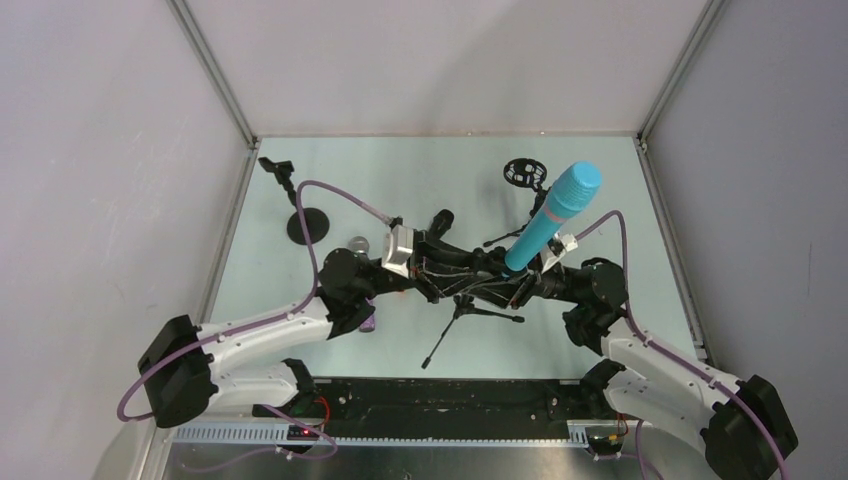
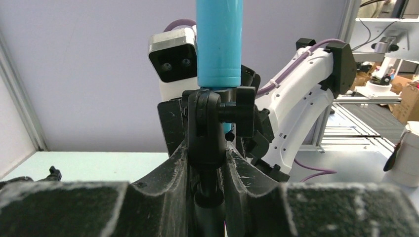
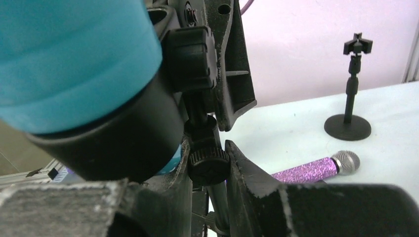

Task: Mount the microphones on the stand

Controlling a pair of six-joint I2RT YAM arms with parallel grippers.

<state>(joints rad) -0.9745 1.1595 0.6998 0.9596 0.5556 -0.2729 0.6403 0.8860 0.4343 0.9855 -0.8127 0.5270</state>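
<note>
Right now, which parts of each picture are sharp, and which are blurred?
Right wrist view: the turquoise-blue microphone is close to the lens and blurred, while the purple glitter microphone is sharper. Left wrist view: the black tripod stand is sharp and dark against the pale wall. Top external view: even light, no glare.

A pale green tabletop [image 1: 420, 170] fills the middle of the top view. Cardboard boxes [image 2: 409, 100] sit at the left wrist view's right edge.
</note>
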